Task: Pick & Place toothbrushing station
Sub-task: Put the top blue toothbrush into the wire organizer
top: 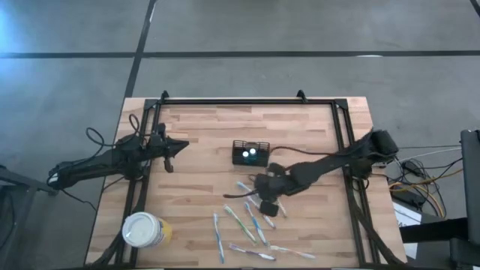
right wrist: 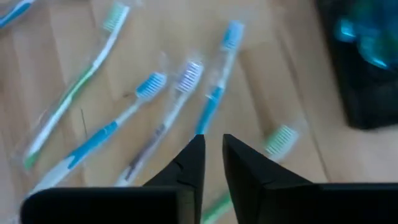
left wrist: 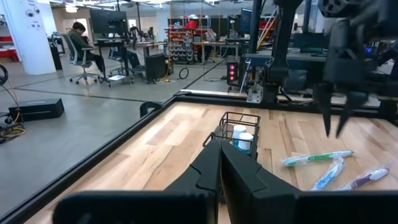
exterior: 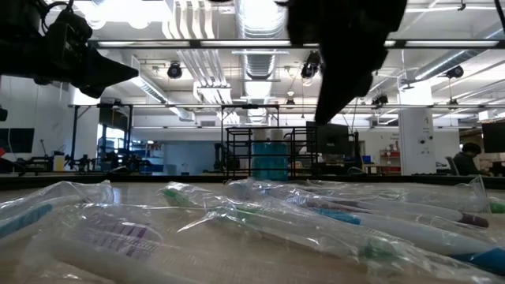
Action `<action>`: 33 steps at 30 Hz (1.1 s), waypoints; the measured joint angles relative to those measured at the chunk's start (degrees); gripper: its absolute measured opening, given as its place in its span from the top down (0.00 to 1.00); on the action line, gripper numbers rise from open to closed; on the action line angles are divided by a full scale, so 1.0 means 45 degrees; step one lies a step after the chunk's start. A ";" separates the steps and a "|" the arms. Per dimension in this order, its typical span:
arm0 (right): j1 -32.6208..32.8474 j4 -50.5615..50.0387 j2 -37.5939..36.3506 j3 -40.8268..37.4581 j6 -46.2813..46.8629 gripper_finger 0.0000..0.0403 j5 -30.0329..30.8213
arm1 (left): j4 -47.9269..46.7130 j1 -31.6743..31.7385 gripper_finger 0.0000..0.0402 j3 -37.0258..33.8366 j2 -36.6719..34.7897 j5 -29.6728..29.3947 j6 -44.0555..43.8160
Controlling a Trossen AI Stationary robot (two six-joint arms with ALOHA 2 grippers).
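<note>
Right hand, fingers slightly apart, empty, hovers over toothbrushes beside station; next: descend, grasp one. Left hand together.

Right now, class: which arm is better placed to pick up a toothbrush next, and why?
The right. The right gripper hovers directly over the scattered toothbrushes, fingers slightly apart. The left gripper is shut, waiting far off to the left of the black holder.

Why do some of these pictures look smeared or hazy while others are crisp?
In the right wrist view the toothbrushes and the black holder are smeared by motion blur. In the low view the wrapped toothbrushes sit too near the lens, soft and shiny with glare, and the ceiling lights blow out white. The left wrist view is sharp. The high view is evenly lit.
</note>
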 joint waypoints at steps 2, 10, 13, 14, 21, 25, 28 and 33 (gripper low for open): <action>-0.0132 -0.0109 0.0733 0.0562 -0.0449 0.80 -0.0252 | 0.0000 0.0001 0.95 -0.0005 0.0000 0.0006 0.0016; -0.0706 -0.0672 0.2546 0.1484 -0.1305 0.65 -0.0441 | -0.0012 -0.0002 0.96 -0.0165 0.0000 0.0023 -0.0813; -0.0901 -0.0623 0.2865 0.1511 -0.1351 0.62 -0.0875 | 0.0002 -0.0002 0.95 -0.0171 0.0000 0.0037 -0.0839; -0.0953 -0.0612 0.2931 0.1511 -0.1356 0.62 -0.1062 | 0.0002 -0.0002 0.96 -0.0181 0.0000 0.0033 -0.0857; -0.0981 -0.0325 0.2910 0.1501 -0.1390 0.60 -0.1395 | 0.0002 -0.0002 0.96 -0.0430 0.0000 0.0042 -0.1127; -0.0996 -0.0222 0.2825 0.1495 -0.1384 0.61 -0.1773 | -0.0008 -0.0002 0.96 -0.0582 0.0004 0.0042 -0.1146; -0.0986 -0.0228 0.3014 0.1477 -0.1241 0.62 -0.1871 | 0.0057 -0.0002 0.96 -0.0583 -0.0003 0.0037 -0.1432; -0.0993 -0.0232 0.3493 0.1399 -0.1194 0.63 -0.1864 | 0.0697 -0.0002 0.95 -0.0583 -0.0005 0.0033 -0.1877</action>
